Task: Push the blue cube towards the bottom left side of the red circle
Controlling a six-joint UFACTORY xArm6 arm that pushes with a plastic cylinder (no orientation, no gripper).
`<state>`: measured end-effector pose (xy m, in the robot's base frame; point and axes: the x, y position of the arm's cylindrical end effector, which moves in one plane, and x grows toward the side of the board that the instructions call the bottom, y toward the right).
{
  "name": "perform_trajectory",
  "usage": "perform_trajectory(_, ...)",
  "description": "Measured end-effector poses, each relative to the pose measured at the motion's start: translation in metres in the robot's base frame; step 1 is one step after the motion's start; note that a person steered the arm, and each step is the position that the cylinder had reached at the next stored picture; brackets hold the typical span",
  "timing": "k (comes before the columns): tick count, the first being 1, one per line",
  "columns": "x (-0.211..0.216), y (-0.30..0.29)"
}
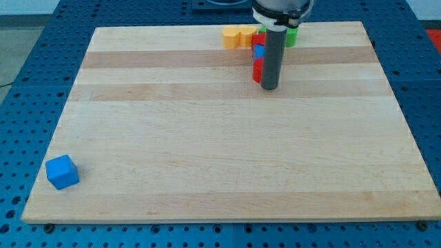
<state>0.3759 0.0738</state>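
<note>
The blue cube (62, 172) sits alone near the bottom left corner of the wooden board (220, 138). My tip (269, 87) is far from it, at the view's upper middle. The rod stands right beside a red block (256, 71), whose shape is partly hidden behind the rod; this may be the red circle. Another blue block (258, 52) and a red piece (260, 39) lie just above it, also partly hidden by the rod.
At the board's top edge lie an orange block (229, 36), a yellow block (245, 36) and a green block (292, 36), clustered around the rod.
</note>
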Motion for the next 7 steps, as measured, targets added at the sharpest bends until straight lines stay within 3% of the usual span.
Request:
perform_trajectory(2,0.012,-0.058)
perform_trajectory(4,-0.02,-0.207)
perform_trajectory(6,-0.025,-0.378)
perform_trajectory(7,-0.025,-0.378)
